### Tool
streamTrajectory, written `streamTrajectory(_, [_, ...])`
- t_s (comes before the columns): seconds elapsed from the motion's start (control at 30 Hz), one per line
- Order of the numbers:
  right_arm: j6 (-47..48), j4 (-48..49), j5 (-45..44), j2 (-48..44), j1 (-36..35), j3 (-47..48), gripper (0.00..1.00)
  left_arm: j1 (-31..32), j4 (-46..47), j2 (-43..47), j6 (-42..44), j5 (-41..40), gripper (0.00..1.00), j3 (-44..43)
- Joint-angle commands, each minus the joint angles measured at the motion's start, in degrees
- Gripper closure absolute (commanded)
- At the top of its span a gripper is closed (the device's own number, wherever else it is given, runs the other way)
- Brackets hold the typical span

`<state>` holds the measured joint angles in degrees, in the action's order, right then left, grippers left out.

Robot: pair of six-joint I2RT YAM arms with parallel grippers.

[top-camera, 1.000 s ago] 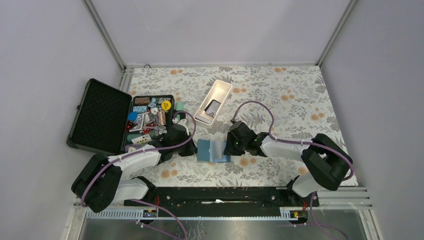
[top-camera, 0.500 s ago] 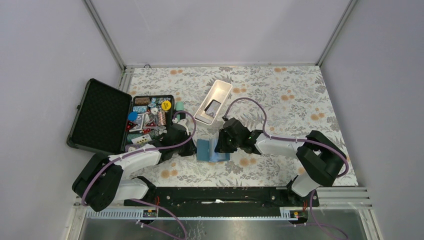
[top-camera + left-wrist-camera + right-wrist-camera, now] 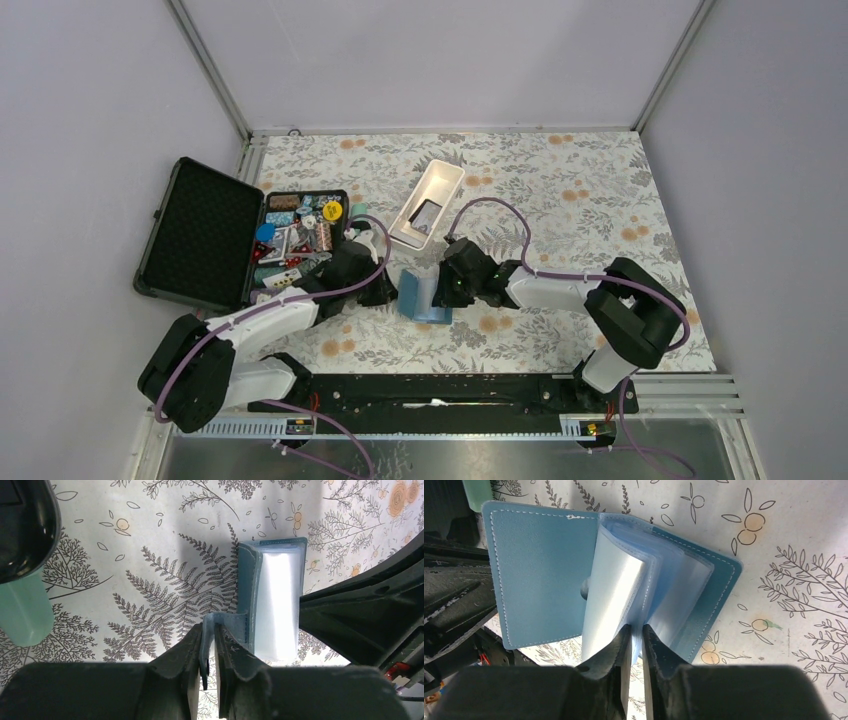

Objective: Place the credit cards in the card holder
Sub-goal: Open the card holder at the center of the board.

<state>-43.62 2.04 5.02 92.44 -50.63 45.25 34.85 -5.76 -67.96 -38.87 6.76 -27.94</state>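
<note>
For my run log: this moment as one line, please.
left gripper shut on card holder tab; right gripper shut on its page; dark card in tray

The left tool (image 3: pixel 209 635) has its fingers closed on a thin teal flap of the card holder (image 3: pixel 248 580). The card holder stands part-open on the floral bench (image 3: pixel 150 540), with its clear pages (image 3: pixel 279 605) on its right side. A black arm housing (image 3: pixel 365 615) sits just beside those pages, and a pale green block (image 3: pixel 22 612) lies well to the holder's left.
</note>
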Motion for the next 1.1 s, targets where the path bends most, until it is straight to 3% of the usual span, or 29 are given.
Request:
streamTrajectory(0.0, [-0.83,2.11,-1.71,-0.58,-0.65,1.02,0.84,0.04,0.58,1.11,0.68,0.66,0.80,-2.15])
streamTrajectory(0.3, [-2.62,6.16,0.61,0.19,-0.70,-0.75,0.91,0.00,-3.97,6.47,1.18,-1.46,0.24,-5.02])
streamTrajectory(0.43, [-2.72,6.42,0.52,-0.05,-0.70,-0.95,0.91,0.36,-5.15,9.06,2.09,-0.88,0.09,-6.52])
streamTrajectory(0.63, [-2.73,6.57,-0.28,-0.56,-0.70,-1.42,0.92,4.78,-6.35,7.46,5.03,-3.23,0.01,-8.42])
streamTrajectory(0.83, [-3.19,7.27,-0.57,-0.74,-0.72,-1.96,0.94,10.14,-8.54,4.78,6.97,-10.55,0.01,-9.85])
streamTrajectory(1.07, [-2.96,5.52,-1.20,-1.56,-0.70,-1.63,0.95,13.39,-5.87,1.41,7.07,-12.50,0.01,-9.12])
